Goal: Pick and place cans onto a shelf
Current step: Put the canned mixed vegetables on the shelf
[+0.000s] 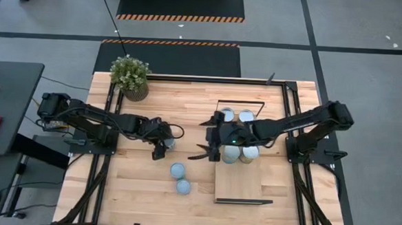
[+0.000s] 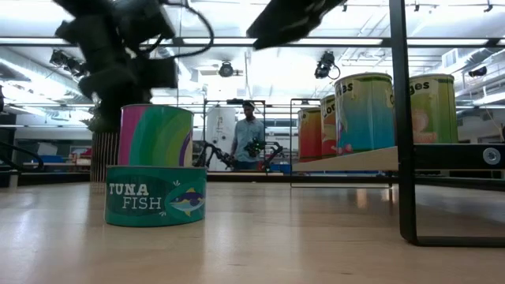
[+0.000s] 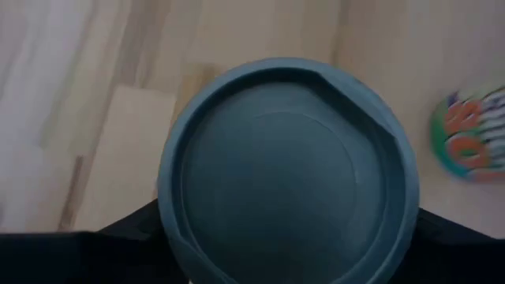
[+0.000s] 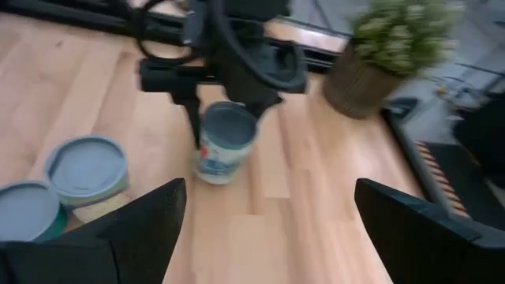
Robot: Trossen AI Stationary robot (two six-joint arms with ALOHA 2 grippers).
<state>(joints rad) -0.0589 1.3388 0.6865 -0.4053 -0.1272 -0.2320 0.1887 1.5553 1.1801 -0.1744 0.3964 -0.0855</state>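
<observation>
We log the scene from the table's near edge outward. Two loose cans sit side by side on the table near the front: one closest to us, the other just behind it. In the low view the nearer of the two visible cans is a short teal tin labelled "TUNA FISH", with a taller pink-and-green can behind it.

Further back, the left end effector grips a can at mid-table; the right wrist view shows dark fingers on either side of it, and the left wrist view fills with its blue-grey top.

The right end effector hangs just beside the shelf's left edge, its fingers spread wide and holding nothing. The shelf lies right of centre, bearing at least five cans.

At the far-left corner stands a potted plant. Beyond the table a person stands in the room.
</observation>
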